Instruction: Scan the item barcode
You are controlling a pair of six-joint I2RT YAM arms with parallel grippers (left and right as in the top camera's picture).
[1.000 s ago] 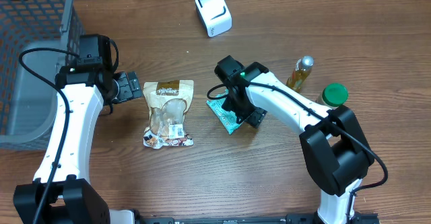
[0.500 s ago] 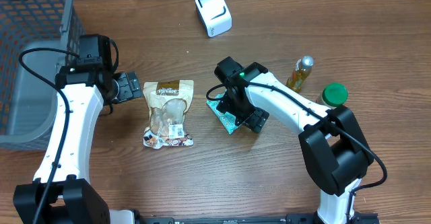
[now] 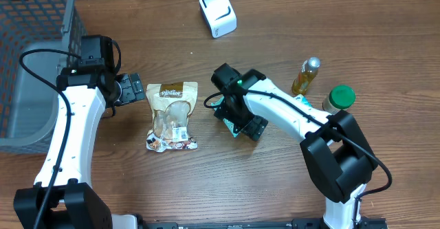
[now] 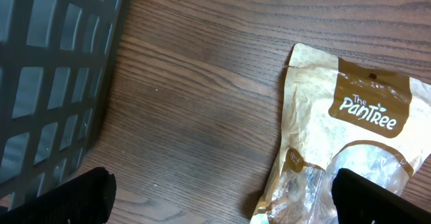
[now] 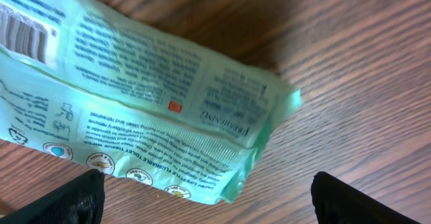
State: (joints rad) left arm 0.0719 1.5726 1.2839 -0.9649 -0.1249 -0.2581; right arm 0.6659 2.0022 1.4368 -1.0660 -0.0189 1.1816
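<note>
A green wipes packet (image 5: 155,109) lies flat on the wooden table, its barcode (image 5: 23,32) showing at the upper left of the right wrist view. My right gripper (image 5: 219,204) is open just above the packet's end, one finger on each side, holding nothing. Seen from overhead, the right gripper (image 3: 242,123) covers most of the packet (image 3: 220,109). The white scanner (image 3: 217,12) stands at the back of the table. My left gripper (image 4: 225,200) is open and empty beside the top left corner of a tan PanTree snack bag (image 4: 350,130).
A dark plastic basket (image 3: 31,57) fills the left side, close to the left arm. A small bottle of yellow liquid (image 3: 307,75) and a green-lidded jar (image 3: 339,97) stand to the right. The snack bag (image 3: 172,115) lies between the two arms.
My right gripper has opened wider and shifted a little to the left over the green packet. The left arm and the snack bag have not moved.
</note>
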